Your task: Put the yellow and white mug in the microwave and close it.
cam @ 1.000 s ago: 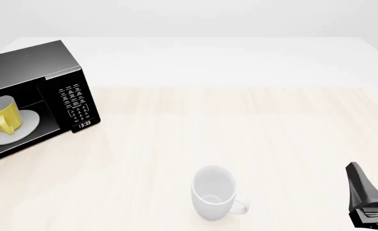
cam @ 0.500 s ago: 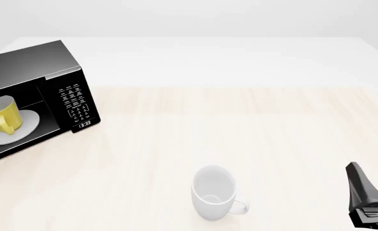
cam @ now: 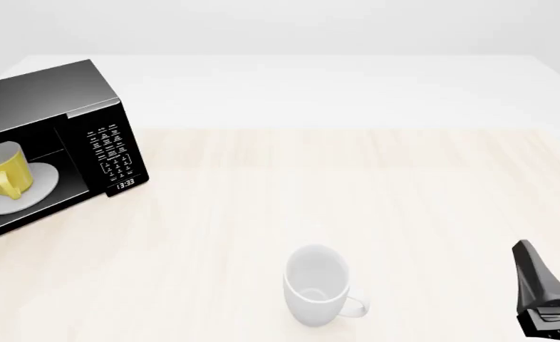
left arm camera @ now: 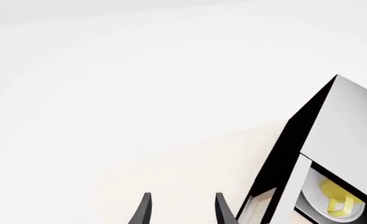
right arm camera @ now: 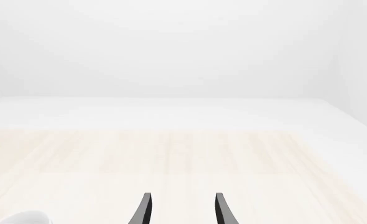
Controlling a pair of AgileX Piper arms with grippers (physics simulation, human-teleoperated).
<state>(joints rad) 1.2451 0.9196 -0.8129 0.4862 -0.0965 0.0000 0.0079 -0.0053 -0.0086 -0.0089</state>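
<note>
On the microwave (cam: 47,153) at the left edge of the front view I read its clock (cam: 125,185), low on the control panel, as 13:33 in white digits. Above it, the keypad (cam: 109,151) carries rows of small white markings, too tiny for me to make out. My two wrist views show no readable writing.

Yellow mug (cam: 1,171) in the black microwave (cam: 47,107); white mug (cam: 315,285) on pale wood table (cam: 356,185).

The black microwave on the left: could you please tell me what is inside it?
Inside the black microwave, a yellow mug stands on the round white turntable plate. The frame edge cuts off the cavity's left part.
</note>
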